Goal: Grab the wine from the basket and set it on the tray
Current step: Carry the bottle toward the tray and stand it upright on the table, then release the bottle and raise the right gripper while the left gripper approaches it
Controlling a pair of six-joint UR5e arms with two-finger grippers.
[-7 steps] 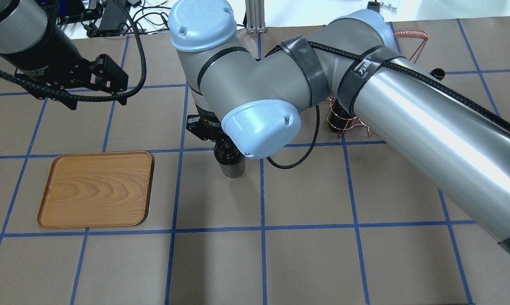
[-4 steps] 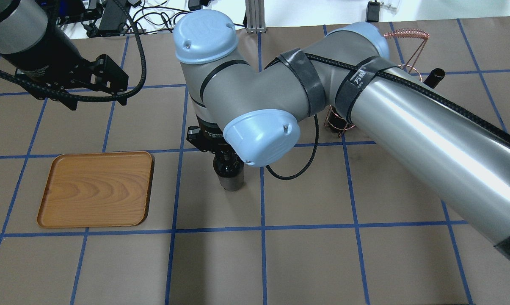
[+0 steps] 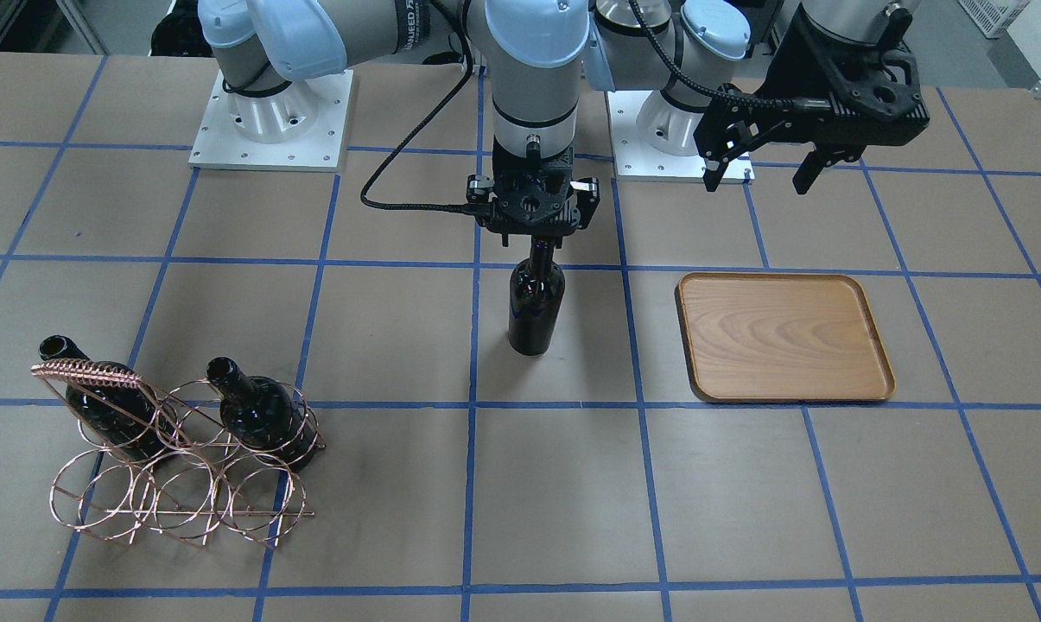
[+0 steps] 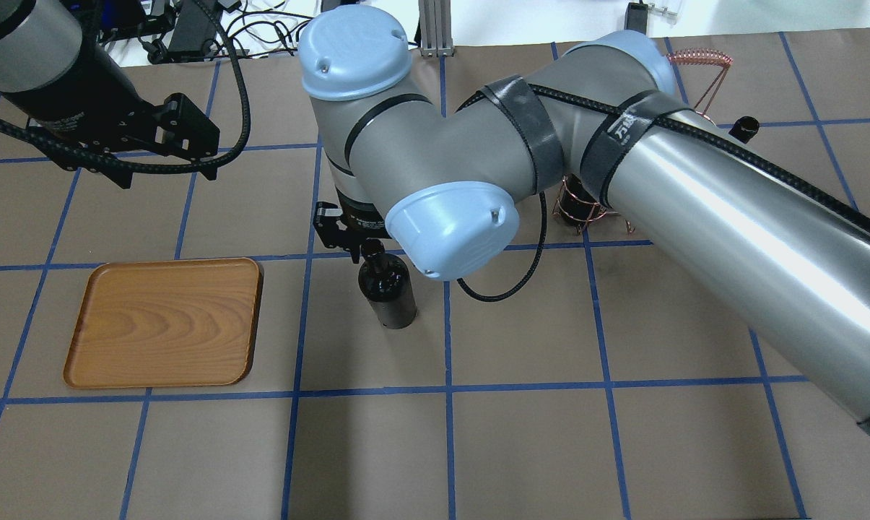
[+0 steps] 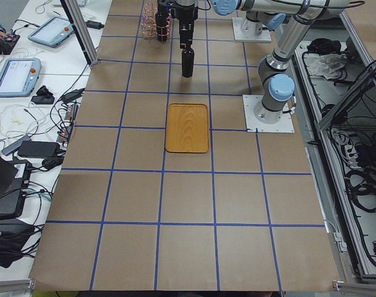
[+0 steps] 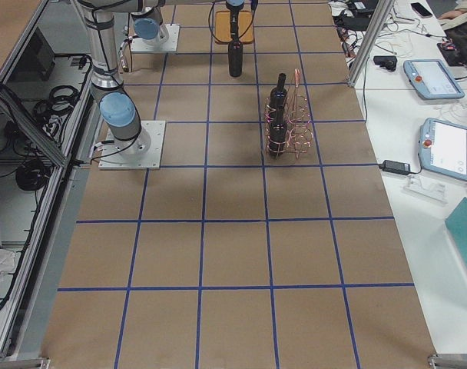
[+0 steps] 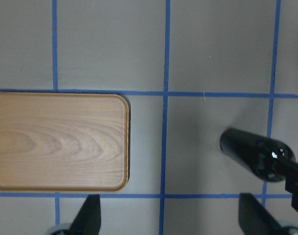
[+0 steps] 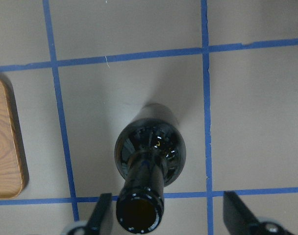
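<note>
A dark wine bottle (image 3: pixel 536 311) stands upright on the table in the middle, also in the overhead view (image 4: pixel 390 297). My right gripper (image 3: pixel 535 238) is open around its neck; in the right wrist view (image 8: pixel 168 215) the mouth sits close to one finger (image 8: pixel 102 215) and far from the other. The wooden tray (image 3: pixel 783 337) lies bare one grid square away, also in the overhead view (image 4: pixel 164 321). The copper wire basket (image 3: pixel 183 484) holds two more bottles (image 3: pixel 257 410). My left gripper (image 3: pixel 756 183) hangs open and holds nothing, behind the tray.
The basket's coiled handle (image 4: pixel 702 58) and one bottle top (image 4: pixel 745 128) show behind my right arm (image 4: pixel 731 217), which spans the overhead view. Blue tape lines grid the brown table. Cables and tablets lie off the table ends.
My right wrist has shifted slightly left. More of the bottle now shows below the gripper, and its base sits lower in the overhead view. The left arm has not moved.
</note>
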